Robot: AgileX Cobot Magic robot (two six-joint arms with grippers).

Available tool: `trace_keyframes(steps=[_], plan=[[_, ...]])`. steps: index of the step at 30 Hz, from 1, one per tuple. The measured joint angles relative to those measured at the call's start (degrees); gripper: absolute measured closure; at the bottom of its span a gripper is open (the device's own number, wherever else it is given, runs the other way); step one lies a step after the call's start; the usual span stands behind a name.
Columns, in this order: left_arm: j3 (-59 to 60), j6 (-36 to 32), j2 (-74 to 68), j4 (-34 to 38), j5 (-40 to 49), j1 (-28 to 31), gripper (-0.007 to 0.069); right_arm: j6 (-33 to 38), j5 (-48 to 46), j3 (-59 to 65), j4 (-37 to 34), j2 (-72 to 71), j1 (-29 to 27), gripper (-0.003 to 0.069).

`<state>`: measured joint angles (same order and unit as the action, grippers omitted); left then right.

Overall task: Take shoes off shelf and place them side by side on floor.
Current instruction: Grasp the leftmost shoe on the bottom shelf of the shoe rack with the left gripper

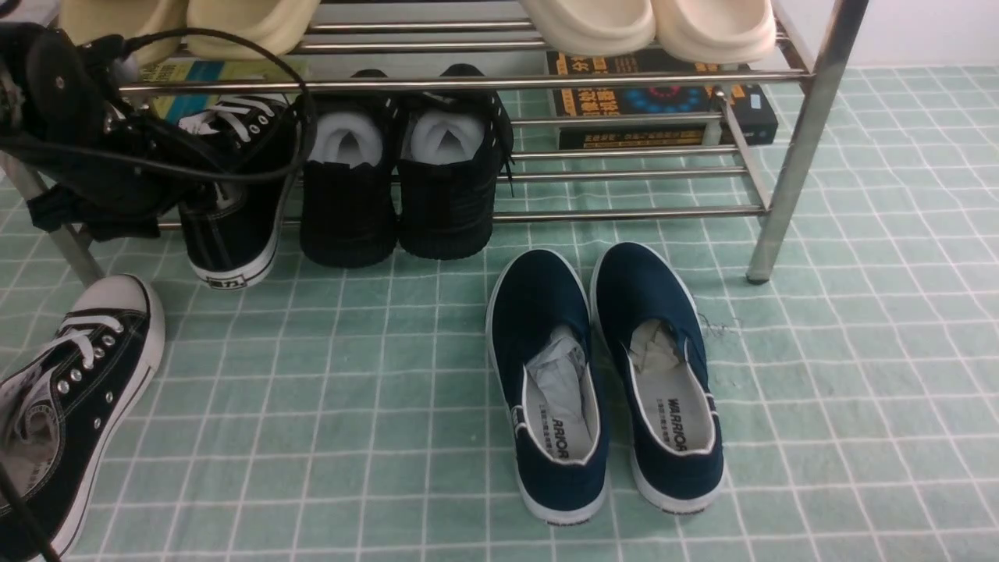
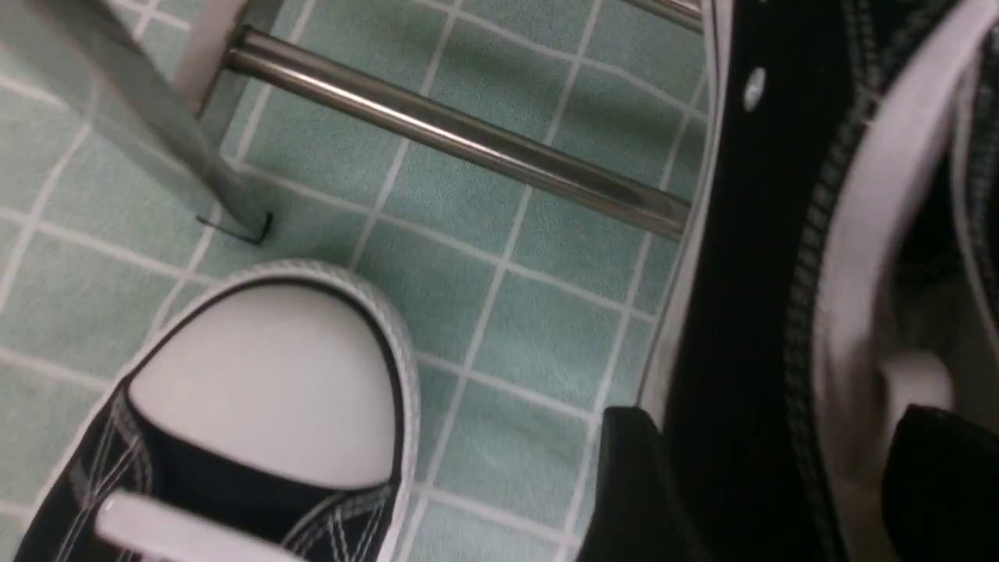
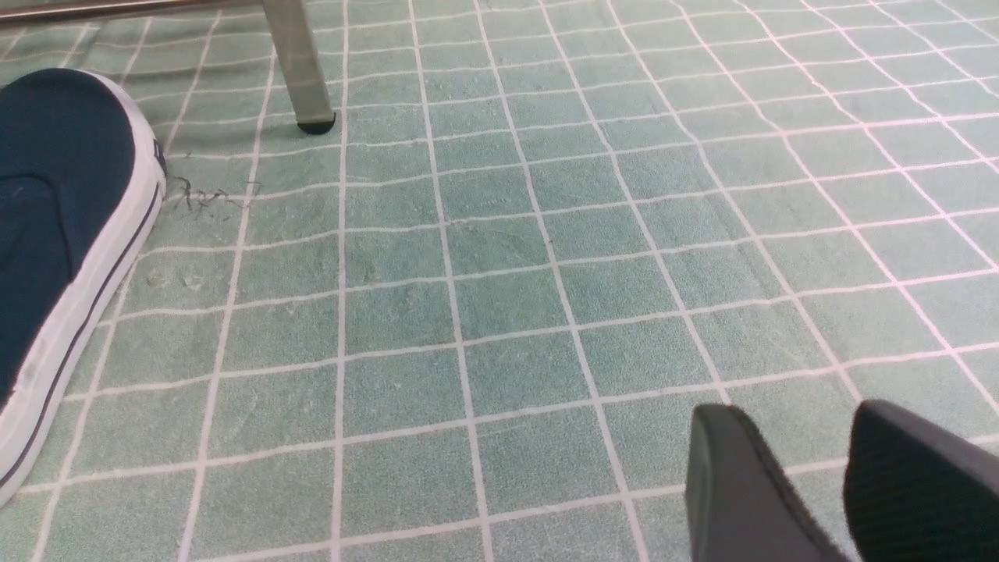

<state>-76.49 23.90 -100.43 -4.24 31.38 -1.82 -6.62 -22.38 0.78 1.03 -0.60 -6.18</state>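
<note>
And here's the left gripper (image 2: 749,468) at the shoe rack (image 1: 628,213), its jaws spread, one finger outside the wall of the black canvas sneaker (image 1: 226,242), the other over at its opening! Whether they pinch that canvas, I can't tell. The sneaker sits on the rack's lower tier, at about ten o'clock in the front view, heel facing the camera, just to the three o'clock side of the gripper's arm. Right beside it, toward three o'clock, the all-black knit pair (image 1: 449,203)!

Its partner, the other canvas sneaker (image 1: 82,390), lies on the green floor (image 1: 375,414) at eight to nine o'clock, toe cap toward the rack, below the gripper. The navy slip-ons (image 1: 546,312) stand side by side, just off centre toward four o'clock. Over on the right gripper (image 3: 788,476), fingers apart, nothing between them, floor beyond!
</note>
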Motion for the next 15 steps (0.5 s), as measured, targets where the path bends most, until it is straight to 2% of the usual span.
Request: trace_keyframes(steps=[4,6,7,8,9,11,15], plan=[[0.00,0.05,-1.89,-0.04,-2.24,0.00,0.0252,0.00,0.00,0.00,0.00,0.00,0.00,0.0421],[0.00,0.12,-2.55,0.02,-2.60,0.00,0.0340,0.00,0.00,0.00,0.00,0.00,0.00,0.0421],[0.00,0.12,-2.73,0.02,-2.28,0.00,0.0408,0.00,0.00,0.00,0.00,0.00,0.00,0.0421],[0.00,0.12,-2.73,0.02,-2.19,0.00,0.0420,0.00,0.00,0.00,0.00,0.00,0.00,0.0421],[0.00,0.12,-2.72,-0.12,-1.50,0.00,0.0510,0.00,0.00,0.00,0.00,0.00,0.00,0.0421],[0.00,0.12,-2.50,-0.33,-0.21,0.00,0.0586,0.00,0.00,0.00,0.00,0.00,0.00,0.0421],[0.00,0.12,0.41,0.05,7.51,-0.09,0.0609,0.00,0.00,0.00,0.00,0.00,0.00,0.0421]])
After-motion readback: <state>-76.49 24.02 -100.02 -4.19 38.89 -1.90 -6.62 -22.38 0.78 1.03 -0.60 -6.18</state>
